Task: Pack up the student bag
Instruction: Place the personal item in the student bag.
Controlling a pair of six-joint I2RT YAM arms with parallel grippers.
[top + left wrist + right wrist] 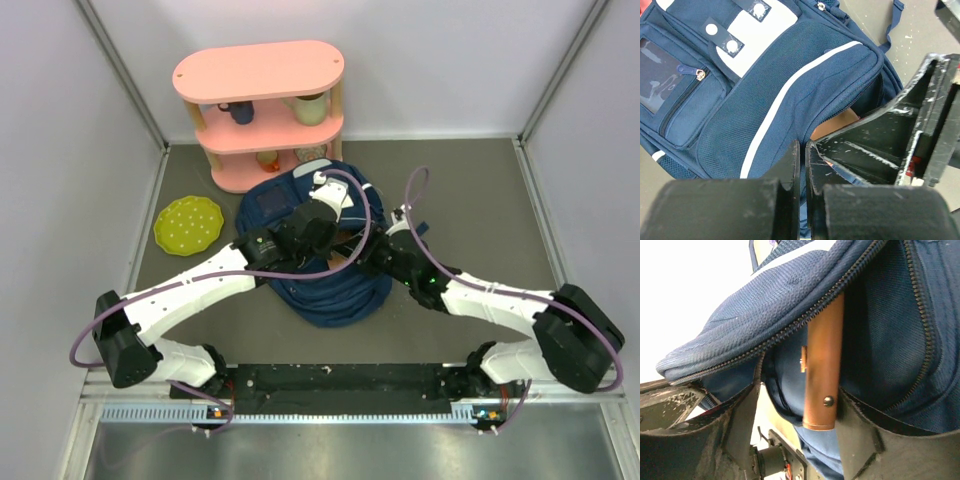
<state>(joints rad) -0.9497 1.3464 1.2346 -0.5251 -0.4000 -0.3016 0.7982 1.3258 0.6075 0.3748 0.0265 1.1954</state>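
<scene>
Student bag [335,295] — lies in the middle of the table [480,190], just past the arm bases, within easy reach of both arms. Navy cloth with a white stripe, mouth open toward the right arm.

Nearest in: right gripper [799,400], right at the mouth of the bag. Fingers [860,435] wide apart, gripping nothing. Between them, a brown thing [822,355] with a small stud, standing on end inside the open zip [790,330]. Close beside one finger, with a clear gap on the other side. Probably set in the mouth on purpose, ready to slide down inside.

A bit farther: left gripper [803,150], on top of the bag. Fingers [790,170] shut tight, with the edge of the top flap [805,85] pinched between them, as far as can be told. Good reason for that — holds the flap up and the mouth wide, with room for packing. Without that pinch, likely a sagging flap and a closed gap.

Farther off, to the left: green plate [188,222], flat on the table, apart from the bag.

At the far wall: pink shelf [258,72], just behind the bag. On its middle level, a blue cup [240,110] and a pale cup [310,108]. Lower down, more small things, too small to tell. Maybe more to pack from there, but hard to say.
</scene>
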